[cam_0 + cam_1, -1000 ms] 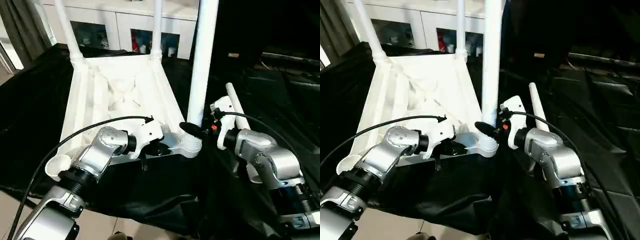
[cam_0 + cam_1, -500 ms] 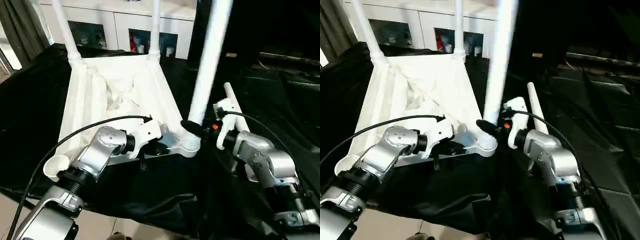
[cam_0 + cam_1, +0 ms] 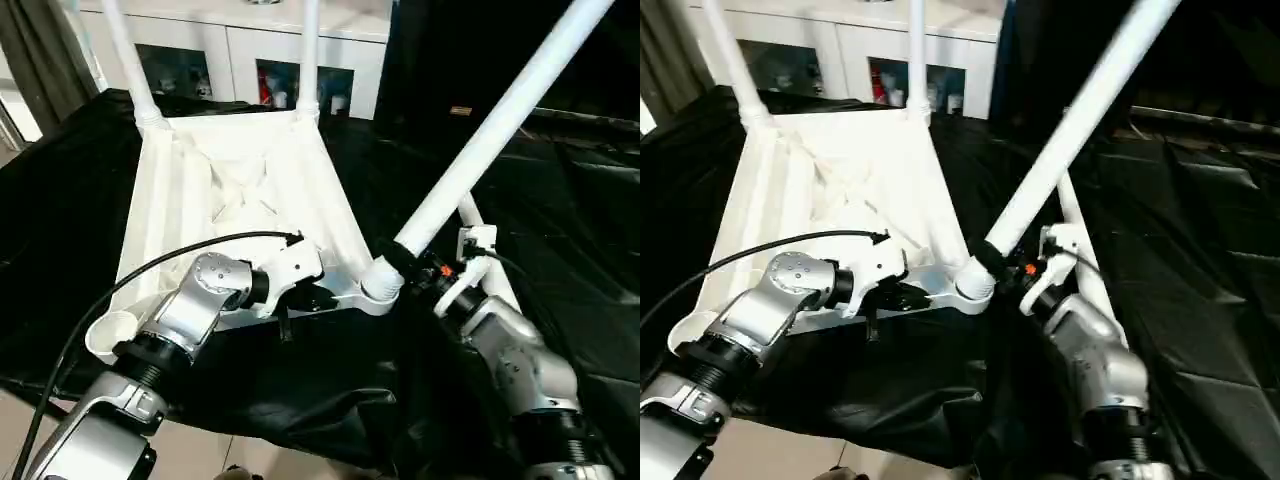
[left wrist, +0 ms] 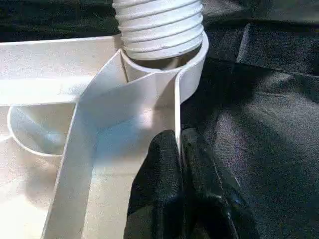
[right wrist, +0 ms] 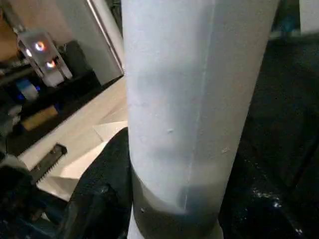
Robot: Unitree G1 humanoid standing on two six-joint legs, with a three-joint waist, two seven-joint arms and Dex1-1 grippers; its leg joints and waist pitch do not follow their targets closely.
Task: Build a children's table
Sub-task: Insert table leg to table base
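Observation:
The white table top [image 3: 230, 190] lies underside up on the black cloth. Two white legs [image 3: 130, 60] [image 3: 310, 50] stand in its far corner sockets. A third leg [image 3: 480, 150] has its threaded end [image 4: 159, 25] at the near right socket and leans steeply to the right. My right gripper [image 3: 405, 262] is shut on this leg just above the socket, with a black finger [image 5: 104, 199] beside the tube. My left gripper [image 3: 318, 297] is shut on the top's near rim, and that thin wall runs between its fingers [image 4: 159, 169]. The near left socket [image 3: 112, 330] holds nothing.
A fourth white leg [image 3: 1092, 280] lies loose on the black cloth behind my right wrist. A white cabinet [image 3: 230, 50] stands behind the work surface. The cloth's front edge hangs over the floor [image 3: 200, 455] close to my arms.
The leg in the near right socket has swung from upright to a steep lean to the right, and my right arm has moved with it. The left gripper has stayed put.

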